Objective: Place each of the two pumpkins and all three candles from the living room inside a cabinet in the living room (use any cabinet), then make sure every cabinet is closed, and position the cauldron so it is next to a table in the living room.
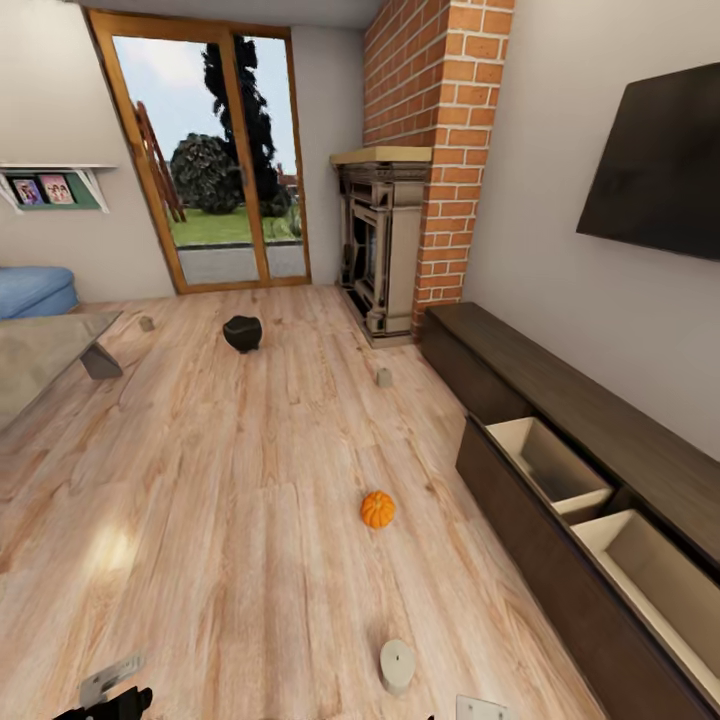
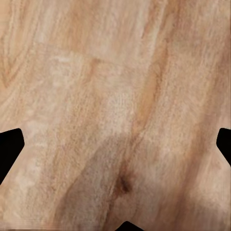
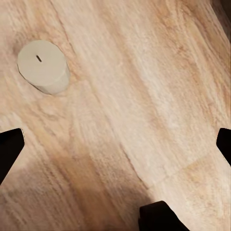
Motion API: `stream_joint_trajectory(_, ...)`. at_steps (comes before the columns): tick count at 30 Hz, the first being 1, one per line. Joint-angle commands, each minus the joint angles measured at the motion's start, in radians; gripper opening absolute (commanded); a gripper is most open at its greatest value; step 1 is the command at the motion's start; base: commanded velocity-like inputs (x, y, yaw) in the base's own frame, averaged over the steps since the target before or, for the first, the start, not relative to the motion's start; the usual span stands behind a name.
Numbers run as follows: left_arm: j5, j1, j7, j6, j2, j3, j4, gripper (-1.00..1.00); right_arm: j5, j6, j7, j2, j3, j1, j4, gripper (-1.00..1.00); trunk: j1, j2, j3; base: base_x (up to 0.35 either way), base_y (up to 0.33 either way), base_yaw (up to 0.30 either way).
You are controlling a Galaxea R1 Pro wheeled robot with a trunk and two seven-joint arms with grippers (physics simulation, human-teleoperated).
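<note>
One orange pumpkin (image 1: 377, 509) lies on the wood floor a short way in front of the cabinet (image 1: 560, 385), which runs along the right wall. Two of its drawers (image 1: 548, 458) stand pulled out, showing pale insides. A candle (image 1: 397, 665) stands on the floor close in front of me; the same candle (image 3: 43, 66) sits off to one side of my open right gripper (image 3: 115, 144). Two more candles (image 1: 384, 377) (image 1: 147, 323) stand farther off. The black cauldron (image 1: 242, 333) sits mid-floor, apart from the table (image 1: 40, 355) at the left. My left gripper (image 2: 115, 144) hangs open over bare floor.
A brick chimney with a fireplace (image 1: 380, 240) stands past the far end of the cabinet. A glass door (image 1: 215, 160) closes the back wall. A blue seat (image 1: 35, 290) lies behind the table, and a television (image 1: 660, 165) hangs above the cabinet.
</note>
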Motion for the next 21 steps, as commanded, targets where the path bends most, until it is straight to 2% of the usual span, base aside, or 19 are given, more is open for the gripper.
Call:
stream_joint_trajectory(1, 0.000, 0.000, 0.000, 0.000, 0.000, -0.001, 0.000, 1.00, 0.000, 0.000, -0.001, 0.000, 0.000, 0.000, 0.000, 1.00, 0.000, 0.000, 0.000, 0.119, -0.091, 0.261)
stream_joint_trajectory(7, 0.000, 0.000, -0.001, -0.007, 0.000, -0.001, 0.000, 1.00, 0.000, 0.001, -0.002, 0.000, 0.000, 0.000, 0.000, 1.00, 0.000, 0.000, 0.000, 0.198, -0.147, 0.278)
stream_joint_trajectory(14, 0.000, 0.000, -0.001, -0.022, 0.000, -0.002, 0.000, 1.00, 0.000, 0.001, -0.002, 0.000, 0.000, 0.000, 0.000, 1.00, 0.000, 0.000, 0.000, 0.245, -0.059, 0.269)
stream_joint_trajectory(21, 0.000, 0.000, -0.002, -0.023, 0.000, -0.003, 0.000, 1.00, 0.000, -0.001, -0.001, 0.000, 0.000, 0.000, 0.000, 1.00, 0.000, 0.000, -0.001, 0.044, 0.051, 0.060)
